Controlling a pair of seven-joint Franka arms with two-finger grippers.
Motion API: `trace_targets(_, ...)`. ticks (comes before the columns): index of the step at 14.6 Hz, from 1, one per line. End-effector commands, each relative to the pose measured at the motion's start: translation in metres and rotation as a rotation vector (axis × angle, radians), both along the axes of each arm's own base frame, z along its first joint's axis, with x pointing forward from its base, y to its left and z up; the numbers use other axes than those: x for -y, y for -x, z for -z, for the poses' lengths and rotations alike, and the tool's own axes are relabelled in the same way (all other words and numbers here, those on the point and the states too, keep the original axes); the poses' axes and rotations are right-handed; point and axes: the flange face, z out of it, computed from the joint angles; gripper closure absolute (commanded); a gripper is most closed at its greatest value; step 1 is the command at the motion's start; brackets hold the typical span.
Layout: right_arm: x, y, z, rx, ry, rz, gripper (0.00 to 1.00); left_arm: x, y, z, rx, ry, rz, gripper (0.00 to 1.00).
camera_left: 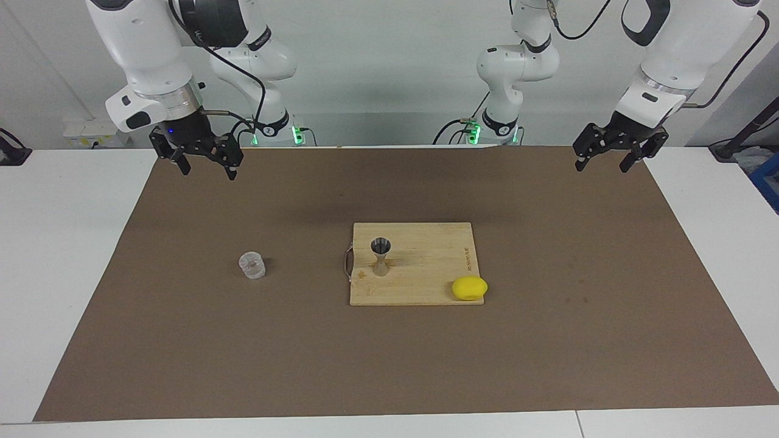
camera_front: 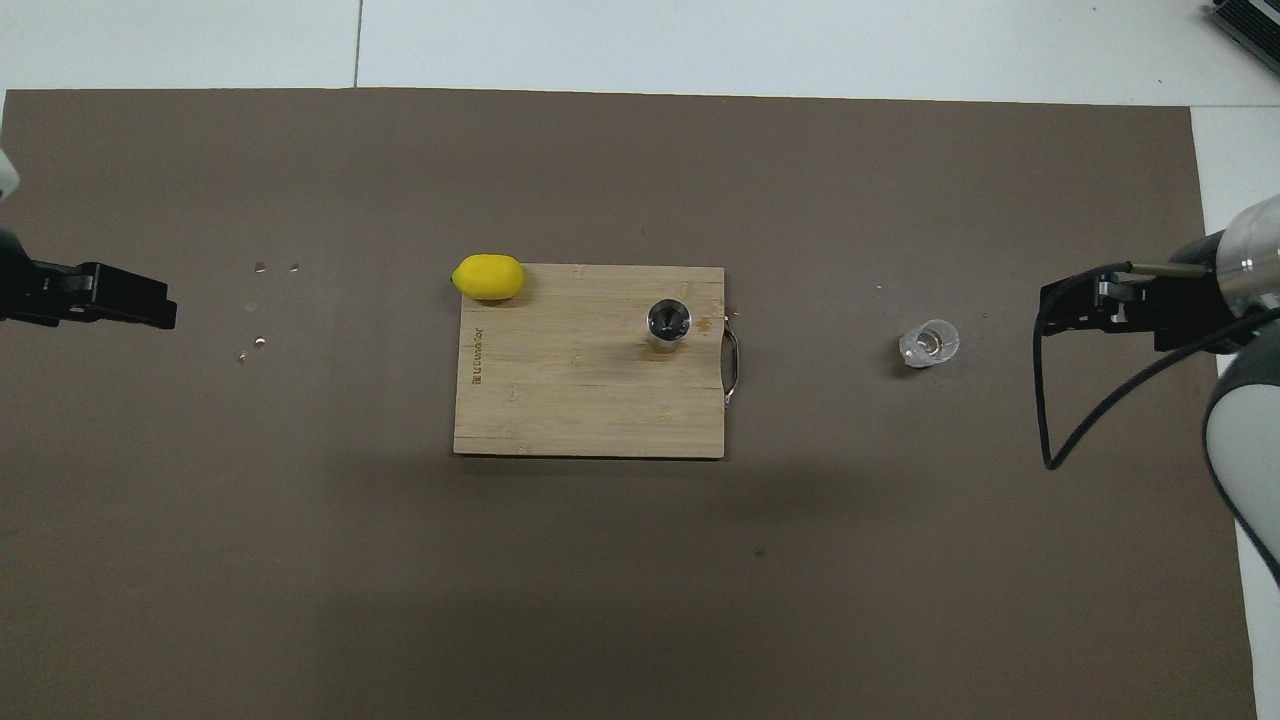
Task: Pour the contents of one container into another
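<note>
Small squat clear round cup (camera_left: 252, 266), left of frame centre, looks light, slippery: grip its sidewall; left gripper (camera_left: 606, 160) and right gripper (camera_left: 203, 163) hang spread, empty

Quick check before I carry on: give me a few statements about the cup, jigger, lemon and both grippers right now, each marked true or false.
1. The clear cup stands upright on the brown mat, held by nothing. True.
2. The steel jigger lies tipped over beside the cutting board. False: it stands upright on the board, near the handle end.
3. The right gripper is shut on the cup. False: it is open, raised over the mat's edge nearest the robots.
4. The lemon sits at a corner of the board. True.
5. The left gripper is open and empty. True.
</note>
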Motion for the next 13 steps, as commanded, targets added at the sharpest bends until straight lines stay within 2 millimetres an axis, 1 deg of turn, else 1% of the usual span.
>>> trace_targets(1, 0.001, 0.003, 0.001, -0.067, 0.018, -0.028, 0.00, -0.001, 0.002, 0.002, 0.004, 0.005, 0.001, 0.00)
trace_targets(2, 0.000, 0.010, -0.005, -0.078, 0.017, -0.027, 0.00, -0.001, 0.002, 0.002, 0.006, 0.005, 0.001, 0.00)
trace_targets(6, 0.000, 0.021, 0.005, -0.100, 0.013, -0.030, 0.00, -0.001, 0.002, 0.002, 0.006, 0.005, 0.001, 0.00)
trace_targets(13, 0.001, 0.017, 0.005, -0.069, 0.011, -0.031, 0.00, -0.001, 0.002, 0.002, 0.006, 0.005, 0.001, 0.00)
